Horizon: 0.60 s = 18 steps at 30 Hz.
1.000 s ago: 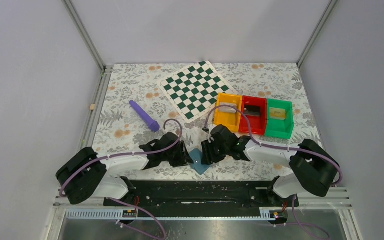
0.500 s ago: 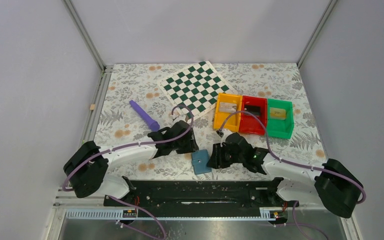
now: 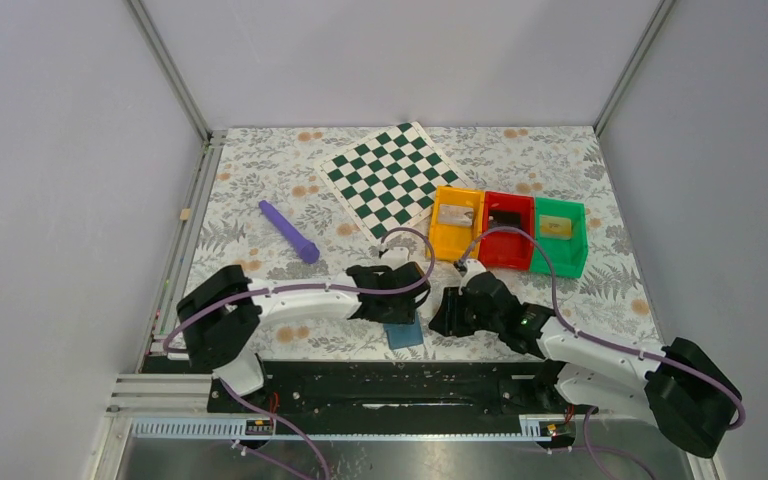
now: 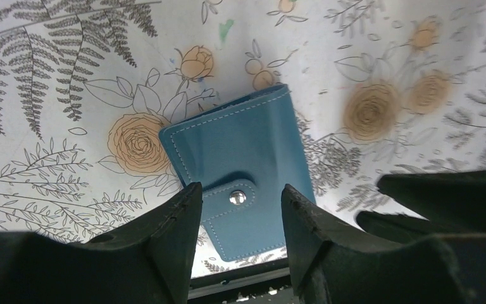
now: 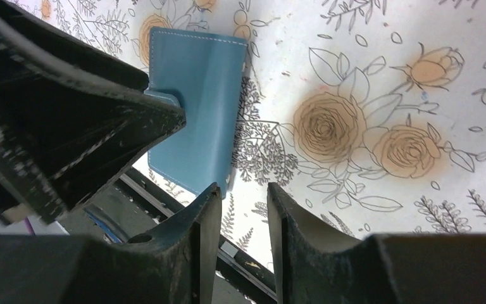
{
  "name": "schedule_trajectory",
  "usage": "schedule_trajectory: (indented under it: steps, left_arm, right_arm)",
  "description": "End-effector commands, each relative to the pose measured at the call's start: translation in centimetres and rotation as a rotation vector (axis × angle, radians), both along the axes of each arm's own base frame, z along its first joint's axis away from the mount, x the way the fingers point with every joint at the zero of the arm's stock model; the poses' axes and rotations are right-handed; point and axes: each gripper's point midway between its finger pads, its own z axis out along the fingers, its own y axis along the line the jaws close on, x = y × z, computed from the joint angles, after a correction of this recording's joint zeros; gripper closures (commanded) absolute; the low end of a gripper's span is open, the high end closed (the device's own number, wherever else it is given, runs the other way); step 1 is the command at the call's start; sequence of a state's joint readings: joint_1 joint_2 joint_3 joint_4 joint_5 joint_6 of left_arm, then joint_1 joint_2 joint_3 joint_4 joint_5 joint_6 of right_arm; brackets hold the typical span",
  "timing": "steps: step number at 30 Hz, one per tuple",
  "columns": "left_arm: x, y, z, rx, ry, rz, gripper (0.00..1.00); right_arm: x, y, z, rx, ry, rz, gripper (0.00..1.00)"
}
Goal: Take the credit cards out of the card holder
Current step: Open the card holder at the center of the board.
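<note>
Tablecloth (image 3: 260,180), floral, is seen bearing the card holder (image 4: 234,145) flat near its near edge, close to the black rail (image 3: 390,380). The left gripper (image 4: 240,193), the nearer, is poised over it, jaws spread astride the fastened snap tab (image 4: 235,197); the holder's long axis runs onward from them. The right gripper (image 5: 243,189) is placed just beside, jaws parted and empty.

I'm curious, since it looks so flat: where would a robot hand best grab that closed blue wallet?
Probably from straight above, pinching the blue wallet across its two long edges. It lies flat and closed on the table, so nothing can get under it; the snap tab and the gaping far edge are its raised parts.
</note>
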State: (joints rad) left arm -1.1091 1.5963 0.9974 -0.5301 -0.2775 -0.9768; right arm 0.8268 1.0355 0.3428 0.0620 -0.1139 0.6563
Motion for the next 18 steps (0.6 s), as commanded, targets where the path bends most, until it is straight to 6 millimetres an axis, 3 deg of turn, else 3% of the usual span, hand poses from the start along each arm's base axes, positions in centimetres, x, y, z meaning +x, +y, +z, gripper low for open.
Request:
schedule_trajectory:
  steps: [1, 8, 18]
  left_arm:
    - [0.5, 0.2, -0.5, 0.065, -0.01, 0.046, 0.51]
    - [-0.1, 0.2, -1.8, 0.122, 0.018, 0.051, 0.54]
    - [-2.2, 1.0, -3.8, 0.145, 0.071, 0.052, 0.69]
  right_arm:
    - [0.3, -0.7, 0.4, 0.023, -0.04, -0.026, 0.6]
    - [-0.3, -1.1, 0.0, 0.037, -0.046, -0.018, 0.6]
    - [-0.4, -0.8, 0.6, 0.059, -0.055, -0.004, 0.59]
